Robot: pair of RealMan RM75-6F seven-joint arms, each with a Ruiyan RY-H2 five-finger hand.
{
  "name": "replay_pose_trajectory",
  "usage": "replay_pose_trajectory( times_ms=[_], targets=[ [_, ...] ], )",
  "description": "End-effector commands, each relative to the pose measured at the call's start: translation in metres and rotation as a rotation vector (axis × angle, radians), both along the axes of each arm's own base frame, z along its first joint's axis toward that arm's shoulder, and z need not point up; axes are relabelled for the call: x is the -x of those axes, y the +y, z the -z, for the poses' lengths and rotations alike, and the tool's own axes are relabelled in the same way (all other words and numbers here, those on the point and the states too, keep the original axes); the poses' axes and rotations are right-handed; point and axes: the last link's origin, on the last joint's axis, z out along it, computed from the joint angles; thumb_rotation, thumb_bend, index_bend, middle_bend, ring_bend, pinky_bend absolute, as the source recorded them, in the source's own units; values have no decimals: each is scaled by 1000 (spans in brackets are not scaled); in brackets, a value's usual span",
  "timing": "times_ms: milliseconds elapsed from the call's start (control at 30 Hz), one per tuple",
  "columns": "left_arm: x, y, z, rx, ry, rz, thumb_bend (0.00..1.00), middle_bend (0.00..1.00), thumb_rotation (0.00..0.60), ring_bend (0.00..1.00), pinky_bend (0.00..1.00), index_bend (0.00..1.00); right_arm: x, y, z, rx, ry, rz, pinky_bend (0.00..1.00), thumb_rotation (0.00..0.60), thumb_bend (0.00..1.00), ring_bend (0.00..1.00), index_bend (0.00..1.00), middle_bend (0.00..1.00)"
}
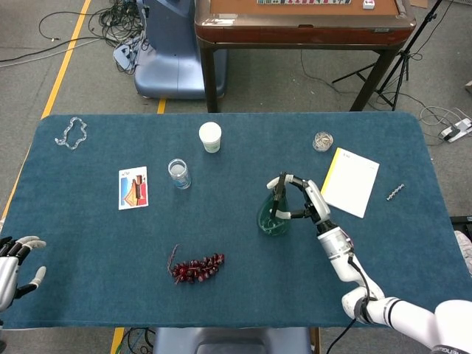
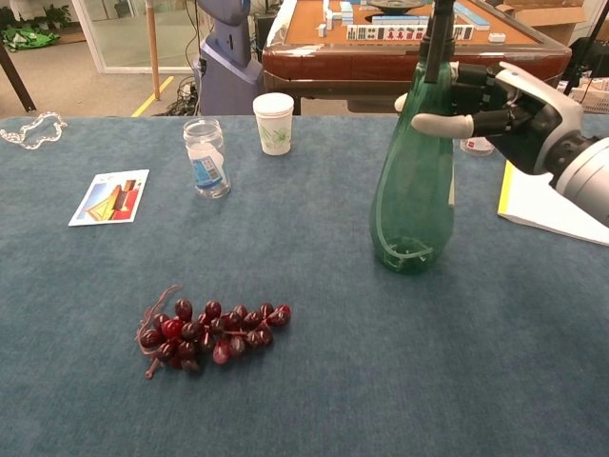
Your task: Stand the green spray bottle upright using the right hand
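Observation:
The green spray bottle (image 2: 414,195) stands nearly upright on the blue table, its base on the cloth and its black nozzle at the top. My right hand (image 2: 495,100) grips its upper neck from the right side. From the head view the bottle (image 1: 273,215) sits right of the table's middle with the right hand (image 1: 306,200) wrapped around its top. My left hand (image 1: 13,262) hangs open at the near left corner, away from everything.
A bunch of dark red grapes (image 2: 214,328) lies near the front. A small clear jar (image 2: 206,158), a white paper cup (image 2: 273,122) and a picture card (image 2: 110,196) sit to the left. A yellow-edged notepad (image 2: 557,205) lies right of the bottle.

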Motion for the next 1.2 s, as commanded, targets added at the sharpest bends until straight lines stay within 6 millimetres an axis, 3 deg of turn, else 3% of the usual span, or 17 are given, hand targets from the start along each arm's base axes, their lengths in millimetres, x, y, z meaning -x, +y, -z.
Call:
replay_pose_trajectory(
  times_ms=[33, 200, 467, 667, 900, 1200],
  targets=[
    [-1, 1, 1, 5, -2, 6, 360, 262, 600, 243, 124, 334, 4, 3, -2, 4, 8, 1, 173, 600, 6, 254, 625, 395],
    [-3, 2, 2, 6, -1, 10, 360, 262, 600, 243, 123, 334, 10, 6, -10, 17, 15, 3, 173, 600, 0, 242, 570, 363],
    [-7, 2, 1, 4, 3, 19, 360, 262, 600, 243, 123, 334, 13, 10, -21, 14, 44, -16, 155, 600, 0, 152, 356, 245],
    [-7, 2, 0, -1, 5, 20, 360, 262, 600, 243, 123, 334, 12, 14, -32, 36, 131, -47, 133, 600, 0, 123, 297, 207],
    [-7, 4, -1, -1, 11, 21, 360, 262, 600, 243, 123, 334, 20, 22, -54, 165, 421, -77, 132, 600, 0, 117, 276, 200],
    [-9, 9, -1, 2, 15, 31, 359, 262, 600, 243, 124, 334, 38, 47, -100, 365, 820, -10, 132, 600, 4, 117, 276, 267]
  ],
)
